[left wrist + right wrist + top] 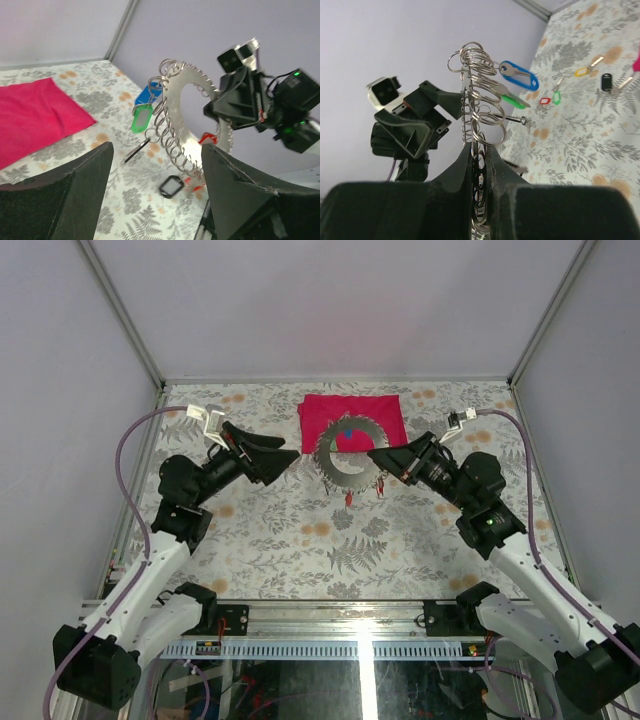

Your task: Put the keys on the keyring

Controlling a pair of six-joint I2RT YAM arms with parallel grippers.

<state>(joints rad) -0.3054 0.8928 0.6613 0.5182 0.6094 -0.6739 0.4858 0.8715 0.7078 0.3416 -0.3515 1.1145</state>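
Note:
The keyring (333, 462), a large grey ring edged with small split rings, stands upright over the red cloth's near edge. My right gripper (372, 453) is shut on its right side; in the right wrist view the fingers (479, 150) clamp the ring (466, 100) edge-on. A blue-tagged key (148, 93) and a green-tagged key (141, 120) hang from it. My left gripper (292, 452) is open just left of the ring, with nothing between its fingers (157, 150). A black-tagged key (172, 186) lies on the table below the ring. Yellow (581, 71) and red (545, 100) tagged keys lie farther off.
A red folded cloth (353, 418) lies at the back middle of the patterned table (300, 540). Two small red tags (349, 498) show just below the ring. Metal frame posts and grey walls close in the table on three sides.

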